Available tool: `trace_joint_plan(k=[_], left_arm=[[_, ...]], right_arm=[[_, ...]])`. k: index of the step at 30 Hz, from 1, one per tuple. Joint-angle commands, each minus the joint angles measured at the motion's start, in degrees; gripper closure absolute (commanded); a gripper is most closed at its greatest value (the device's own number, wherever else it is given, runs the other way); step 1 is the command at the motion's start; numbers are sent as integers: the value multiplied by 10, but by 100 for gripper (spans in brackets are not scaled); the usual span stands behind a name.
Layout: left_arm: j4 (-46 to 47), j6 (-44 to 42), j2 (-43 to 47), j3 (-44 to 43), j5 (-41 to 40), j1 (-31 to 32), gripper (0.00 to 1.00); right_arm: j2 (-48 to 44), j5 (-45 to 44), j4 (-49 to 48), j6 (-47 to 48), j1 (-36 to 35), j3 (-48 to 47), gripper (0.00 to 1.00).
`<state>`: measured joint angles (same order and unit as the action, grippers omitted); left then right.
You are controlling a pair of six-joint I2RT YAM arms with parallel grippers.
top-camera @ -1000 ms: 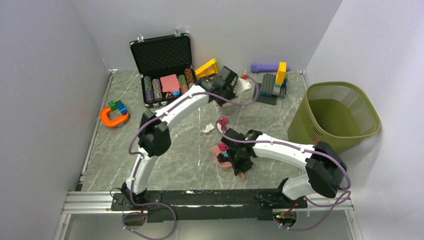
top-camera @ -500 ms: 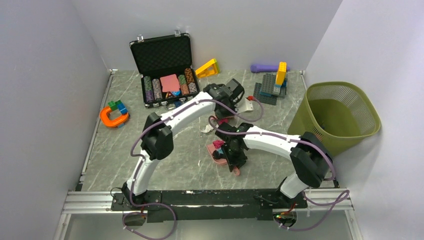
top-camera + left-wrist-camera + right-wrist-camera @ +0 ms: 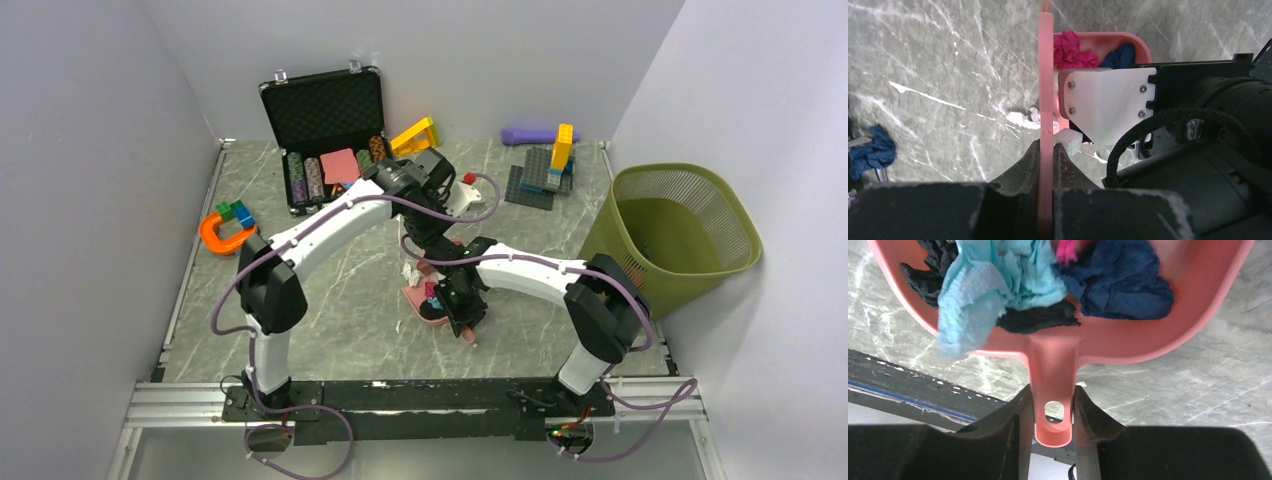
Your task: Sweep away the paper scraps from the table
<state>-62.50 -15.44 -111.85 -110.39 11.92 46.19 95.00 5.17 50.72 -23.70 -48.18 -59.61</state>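
My right gripper (image 3: 1053, 390) (image 3: 462, 312) is shut on the handle of a pink dustpan (image 3: 1128, 340) (image 3: 418, 300). The pan rests on the table (image 3: 340, 300) and holds teal, black, navy and magenta paper scraps (image 3: 998, 280). Just beyond the pan, my left gripper (image 3: 1046, 145) (image 3: 428, 245) is shut on a thin pink flat tool (image 3: 1046, 75) that reaches down to the pan's mouth. A white scrap (image 3: 1023, 117) (image 3: 410, 270) lies on the marble beside that tool. Another navy scrap (image 3: 870, 152) lies at the left edge of the left wrist view.
An olive mesh basket (image 3: 670, 225) stands at the right. An open black case (image 3: 325, 130) with poker chips sits at the back left. A grey baseplate with bricks (image 3: 545, 175), a purple cylinder (image 3: 530, 135), a yellow wedge (image 3: 415, 135) and an orange U-shaped toy (image 3: 228, 235) lie around.
The left gripper came from the back towards the pan with its pink tool. The right arm slid the dustpan leftwards. The magenta scrap beyond the pan no longer shows on the table.
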Motion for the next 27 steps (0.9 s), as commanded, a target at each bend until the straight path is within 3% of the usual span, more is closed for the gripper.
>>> trace_joint_plan(k=[1, 6, 11, 15, 18, 27], left_arm=[[-29, 74, 91, 30, 81, 9, 100], [-30, 108, 141, 60, 9, 4, 100], [29, 167, 215, 103, -13, -31, 100], [133, 213, 306, 182, 67, -95, 100], [163, 237, 356, 214, 82, -126, 100], [200, 323, 482, 305, -24, -221, 100]], right_arm=[[4, -28, -10, -17, 17, -15, 100], [-23, -58, -34, -15, 8, -3, 100], [-68, -100, -83, -15, -1, 32, 100], [-108, -116, -112, -21, -6, 67, 100], [-142, -126, -118, -24, -9, 80, 100], [-222, -157, -21, -48, -10, 21, 100]])
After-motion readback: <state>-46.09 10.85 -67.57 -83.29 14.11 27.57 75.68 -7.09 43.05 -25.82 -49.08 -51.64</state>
